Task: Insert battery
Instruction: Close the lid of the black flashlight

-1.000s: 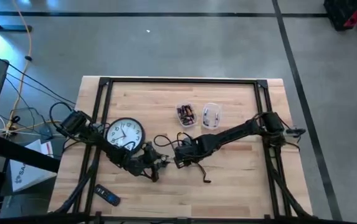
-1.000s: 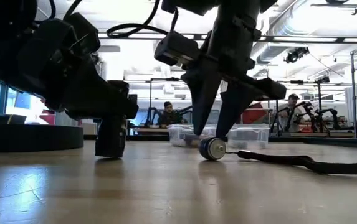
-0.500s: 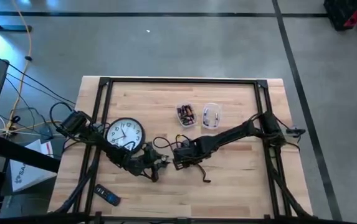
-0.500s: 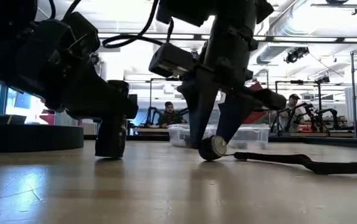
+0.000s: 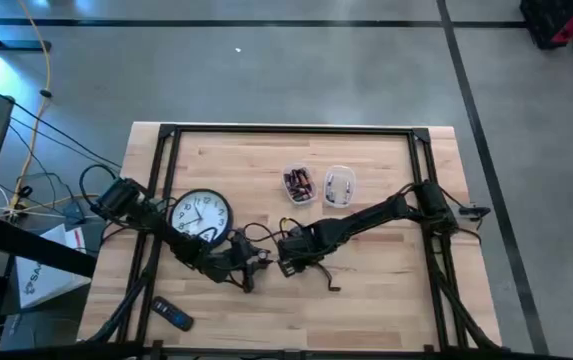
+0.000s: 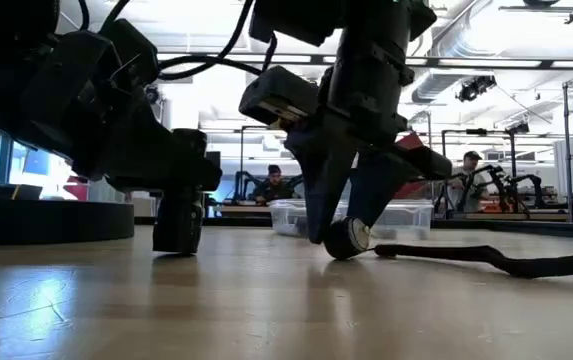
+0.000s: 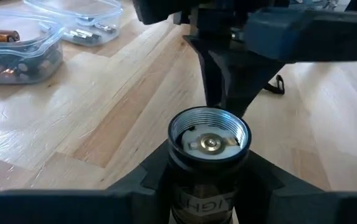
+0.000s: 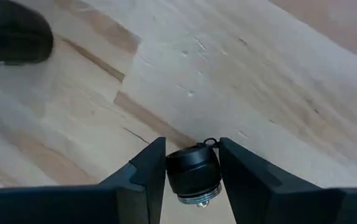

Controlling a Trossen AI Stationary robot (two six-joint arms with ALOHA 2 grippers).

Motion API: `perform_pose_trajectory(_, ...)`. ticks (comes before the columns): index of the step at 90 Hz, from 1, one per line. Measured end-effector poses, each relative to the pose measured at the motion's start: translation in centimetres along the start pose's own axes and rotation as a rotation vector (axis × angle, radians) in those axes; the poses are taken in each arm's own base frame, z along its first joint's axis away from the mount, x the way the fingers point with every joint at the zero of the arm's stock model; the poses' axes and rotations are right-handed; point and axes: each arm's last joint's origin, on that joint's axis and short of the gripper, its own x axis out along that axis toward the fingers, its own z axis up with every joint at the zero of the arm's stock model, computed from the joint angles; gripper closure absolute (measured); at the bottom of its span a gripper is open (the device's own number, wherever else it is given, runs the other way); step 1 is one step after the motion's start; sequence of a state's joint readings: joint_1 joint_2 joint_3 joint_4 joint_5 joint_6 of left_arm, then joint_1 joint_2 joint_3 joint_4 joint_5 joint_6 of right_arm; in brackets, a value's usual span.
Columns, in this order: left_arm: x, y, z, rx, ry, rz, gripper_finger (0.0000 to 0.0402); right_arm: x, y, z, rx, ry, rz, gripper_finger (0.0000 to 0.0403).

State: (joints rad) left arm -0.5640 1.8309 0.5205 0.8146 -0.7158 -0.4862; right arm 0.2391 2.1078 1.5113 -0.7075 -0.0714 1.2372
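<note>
A: What is on the table?

B: A pale wooden table (image 5: 386,290) seen from above, with two dark robot arms meeting near its front middle. A round wall clock (image 5: 202,214) lies to the left. Two clear tubs (image 5: 298,183) of batteries sit toward the back, well apart from the arms. A small remote (image 5: 174,317) lies near the front left corner.

A: What is the left arm doing?

B: The left gripper (image 7: 208,180) is closed around a black flashlight body (image 7: 208,155), holding it upright with its open threaded end facing up. A metal contact shows just inside the top of the tube. The end of a battery pack is visible inside it.

A: And the right arm?

B: The right gripper (image 8: 192,171) is just beside the left one, low over the wood. Its two fingers (image 8: 142,171) press on either side of a small black screw cap (image 8: 194,174), which rests at table level. A black wrist strap (image 6: 476,260) trails from the cap across the table.

A: What could go wrong from here?

B: I judge the cap is round and gripped near its edge, so it could roll or pop free if lifted unevenly. The strap could snag on a finger. The two grippers are so close that they could bump, tilting the flashlight.
</note>
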Motion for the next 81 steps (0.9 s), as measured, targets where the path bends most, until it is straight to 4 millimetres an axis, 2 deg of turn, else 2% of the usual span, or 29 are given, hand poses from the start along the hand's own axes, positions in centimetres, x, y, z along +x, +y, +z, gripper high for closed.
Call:
perform_pose_trajectory(20,0.0,0.0,0.0,0.001,0.000,0.001,0.0305,-1.4,0.6,0.6,-0.197,-0.003,-0.019,0.0281)
perform_pose_trajectory(37,0.0,0.0,0.0,0.000,0.000,0.001,0.0305,-2.1,1.1,0.1,-0.423,0.019,-0.030,0.0245)
perform_pose_trajectory(54,0.0,0.0,0.0,0.001,-0.001,0.002,0.0305,-1.8,1.0,-1.2,-0.387,0.048,-0.052,0.0208)
perform_pose_trajectory(81,0.0,0.0,0.0,0.000,-0.002,0.003,0.0305,-1.4,0.8,-0.9,-0.446,0.049,-0.050,0.0204)
